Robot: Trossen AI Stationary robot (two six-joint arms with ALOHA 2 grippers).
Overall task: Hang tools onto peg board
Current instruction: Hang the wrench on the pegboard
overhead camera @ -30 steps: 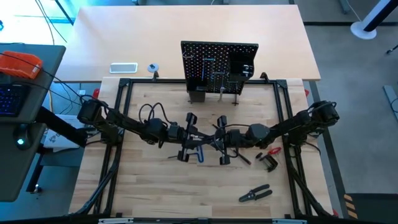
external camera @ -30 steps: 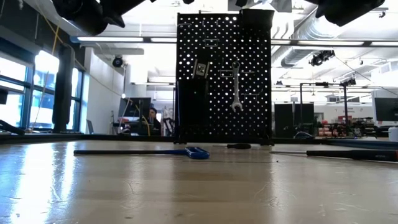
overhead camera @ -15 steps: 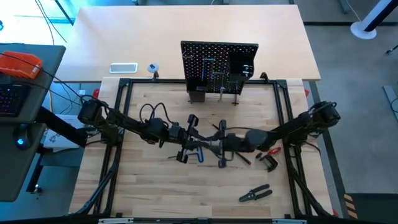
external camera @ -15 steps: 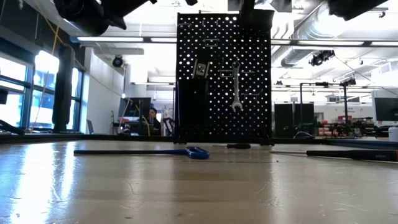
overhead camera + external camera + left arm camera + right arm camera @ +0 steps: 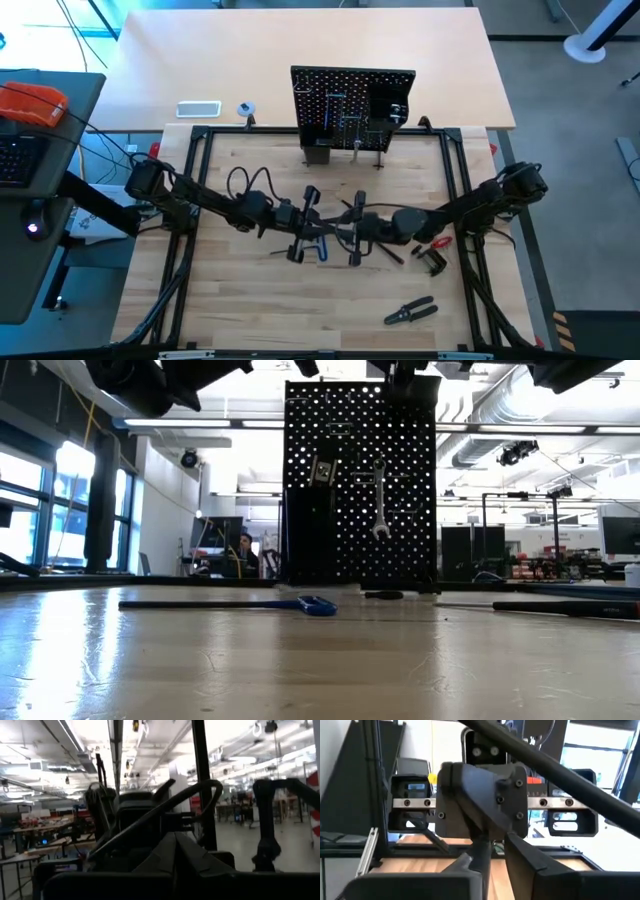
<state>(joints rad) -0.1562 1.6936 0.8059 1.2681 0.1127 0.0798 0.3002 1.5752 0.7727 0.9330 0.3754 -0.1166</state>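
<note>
- Peg board upright at the table's far edge, black, full of holes; silver wrench hanging on it.
- Blue-handled key flat on the wood in front; pliers and red-and-black clamp lying toward the right side.
- Left gripper mid-table, fingers pressed shut, meeting the right gripper; right jaws slightly parted, hold unclear.
</note>
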